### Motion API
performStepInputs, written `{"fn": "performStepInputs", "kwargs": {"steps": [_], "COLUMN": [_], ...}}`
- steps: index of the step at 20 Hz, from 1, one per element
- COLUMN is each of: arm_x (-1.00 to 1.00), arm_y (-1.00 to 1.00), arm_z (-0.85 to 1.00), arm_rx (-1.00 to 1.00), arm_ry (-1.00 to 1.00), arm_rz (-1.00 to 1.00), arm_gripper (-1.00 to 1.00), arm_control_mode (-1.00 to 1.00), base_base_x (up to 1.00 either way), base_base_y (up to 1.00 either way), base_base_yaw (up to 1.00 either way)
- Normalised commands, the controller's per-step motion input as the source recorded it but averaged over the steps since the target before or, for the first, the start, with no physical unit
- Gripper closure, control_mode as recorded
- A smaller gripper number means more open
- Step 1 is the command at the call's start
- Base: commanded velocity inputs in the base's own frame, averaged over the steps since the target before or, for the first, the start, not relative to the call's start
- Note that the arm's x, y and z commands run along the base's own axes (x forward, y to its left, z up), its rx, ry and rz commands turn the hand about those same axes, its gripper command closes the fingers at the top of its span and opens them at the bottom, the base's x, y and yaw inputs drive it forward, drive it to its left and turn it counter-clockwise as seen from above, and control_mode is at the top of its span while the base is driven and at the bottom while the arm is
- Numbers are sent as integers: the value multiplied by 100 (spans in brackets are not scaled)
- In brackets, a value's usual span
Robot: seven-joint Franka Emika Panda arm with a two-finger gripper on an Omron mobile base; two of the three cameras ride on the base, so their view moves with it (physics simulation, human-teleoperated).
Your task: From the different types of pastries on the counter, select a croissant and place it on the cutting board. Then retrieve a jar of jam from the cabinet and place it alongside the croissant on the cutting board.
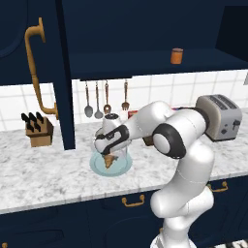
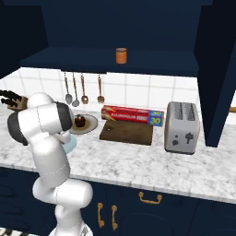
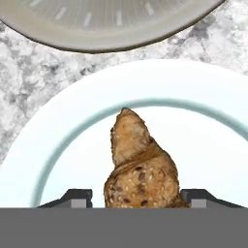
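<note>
My gripper hangs over a pale blue plate on the marbled counter. It is shut on the golden-brown croissant, whose tapered end points down at the plate. The dark chocolate cupcake sits on a grey plate just behind. The dark wooden cutting board lies to the right, in front of the red foil box. The orange-brown jar of jam stands on the shelf of the open navy cabinet.
The open cabinet door with its brass handle hangs left of the plate. A knife block stands at the far left and a toaster right of the board. Utensils hang on the tiled wall.
</note>
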Motion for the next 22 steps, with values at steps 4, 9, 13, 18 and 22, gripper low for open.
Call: {"fn": "performStepInputs", "kwargs": {"steps": [4, 9, 13, 18, 22], "arm_x": [4, 15, 36, 36, 39], "arm_y": [-20, -48, -65, -52, -61], "arm_z": [21, 58, 56, 16, -23], "arm_rx": [-5, -3, 0, -5, -7], "arm_ry": [-25, -3, 24, 4, -1], "arm_rz": [17, 3, 0, 0, 0], "arm_gripper": [100, 100, 100, 100, 100], "arm_control_mode": [-100, -100, -100, -100, -100], "base_base_x": [0, 0, 0, 0, 0], "base_base_y": [0, 0, 0, 0, 0], "base_base_yaw": [0, 0, 0, 0, 0]}}
